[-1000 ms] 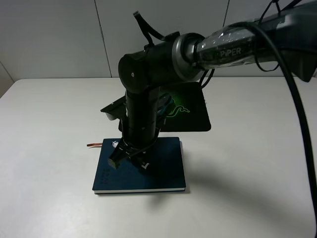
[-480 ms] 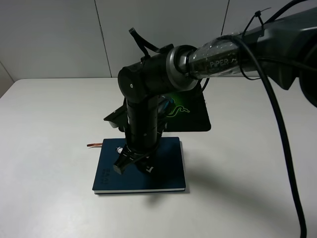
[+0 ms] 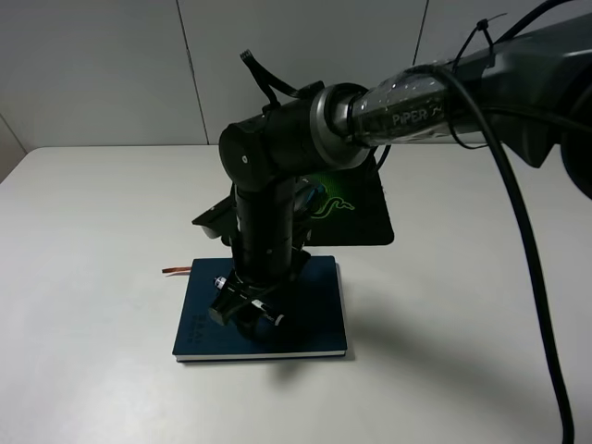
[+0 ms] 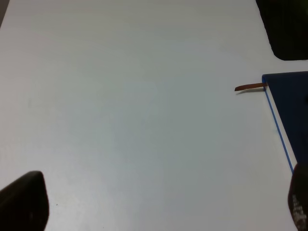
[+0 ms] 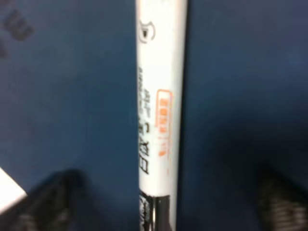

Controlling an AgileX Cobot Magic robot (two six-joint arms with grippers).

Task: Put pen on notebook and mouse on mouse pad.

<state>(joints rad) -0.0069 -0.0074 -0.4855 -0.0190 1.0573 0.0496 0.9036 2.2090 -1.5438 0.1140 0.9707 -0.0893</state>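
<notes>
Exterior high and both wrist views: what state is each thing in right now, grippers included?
Slim white marker pen: lying flat on the notebook, ungripped.
Dark teal-blue hardcover notebook: closed, flat on the table, brown ribbon sticking out.
Grey and teal mouse: mostly hidden by the arm, seemingly on the pad.
Black rectangular mouse pad: flat on the table.
Right gripper: open, straddling the pen.
Left gripper: open, empty.

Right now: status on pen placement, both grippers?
Right gripper low over the notebook, jaws apart. Pen lies between them against the cover. Left gripper open over bare table. Nothing in the way.
</notes>
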